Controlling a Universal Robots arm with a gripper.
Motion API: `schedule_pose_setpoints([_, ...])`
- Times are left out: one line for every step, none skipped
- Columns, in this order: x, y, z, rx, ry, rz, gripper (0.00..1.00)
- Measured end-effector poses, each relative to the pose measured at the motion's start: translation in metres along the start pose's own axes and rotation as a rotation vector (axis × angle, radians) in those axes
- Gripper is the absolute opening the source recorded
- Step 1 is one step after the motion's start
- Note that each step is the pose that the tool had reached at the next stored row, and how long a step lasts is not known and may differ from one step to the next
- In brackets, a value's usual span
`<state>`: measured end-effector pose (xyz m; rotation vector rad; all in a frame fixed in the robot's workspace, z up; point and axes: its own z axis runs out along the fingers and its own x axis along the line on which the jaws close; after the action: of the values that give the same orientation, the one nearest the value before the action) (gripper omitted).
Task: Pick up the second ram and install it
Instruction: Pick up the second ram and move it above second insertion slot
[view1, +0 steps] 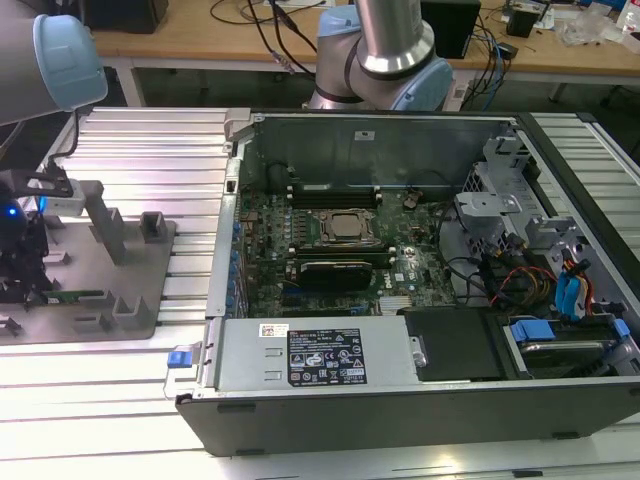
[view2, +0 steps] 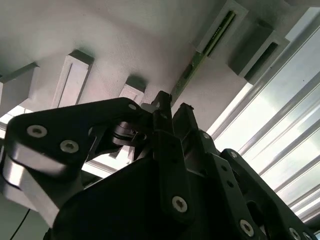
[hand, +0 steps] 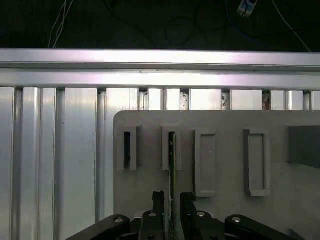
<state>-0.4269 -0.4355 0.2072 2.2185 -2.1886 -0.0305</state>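
The end effector (hand: 172, 202) hung low over a grey fixture plate (hand: 225, 125) that lay on the ribbed aluminium counter (hand: 60, 150). Its fingers (view2: 162, 102) stood a little apart, one on each side of the second ram (hand: 172, 170), with a sliver of gap visible on both sides in the first wrist view. The thin green stick stood on its long edge. Its near end lay between the fingertips, and the rest ran straight ahead of them into a raised slotted holder (hand: 165, 150) on the plate. In the exterior view the open computer case (view1: 400, 410) sat on the same counter, well apart from the end effector and off to one side of it.
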Motion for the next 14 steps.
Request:
schedule_pose_setpoints([0.0, 0.0, 0.0, 0.0, 0.0, 0.0, 0.25])
schedule_pose_setpoints([0.0, 0.0, -0.0001, 0.0001, -0.0001, 0.0, 0.25])
schedule_pose_setpoints([0.0, 0.0, -0.0013, 0.0002, -0.0001, 0.0, 0.25])
schedule_pose_setpoints([0.0, 0.0, -0.0013, 0.0002, -0.0001, 0.0, 0.25])
schedule_pose_setpoints([0.0, 0.0, -0.0015, 0.0001, 0.0, 0.0, 0.25])
schedule_pose_setpoints([0.0, 0.0, -0.0016, 0.0001, 0.0, 0.0, 0.24])
schedule_pose_setpoints([0.0, 0.0, -0.0017, 0.0, 0.0, 0.0, 0.16])
schedule_pose_setpoints([0.0, 0.0, -0.0017, 0.0001, 0.0, 0.0, 0.16])
schedule_pose_setpoints([0.0, 0.0001, -0.0017, 0.0001, 0.0, 0.0, 0.16])
schedule_pose_setpoints([0.0, 0.0001, -0.0018, 0.0001, 0.0, 0.0, 0.15])
schedule_pose_setpoints([0.0, 0.0, -0.0019, 0.0001, 0.0, 0.0, 0.09])
schedule_pose_setpoints([0.0, 0.0001, -0.0019, 0.0001, 0.0, 0.0, 0.09])
schedule_pose_setpoints([0.0, 0.0001, -0.002, 0.0001, 0.0, 0.0, 0.09])
schedule_pose_setpoints([0.0, 0.0001, -0.0021, 0.0, 0.0, 0.0, 0.09])
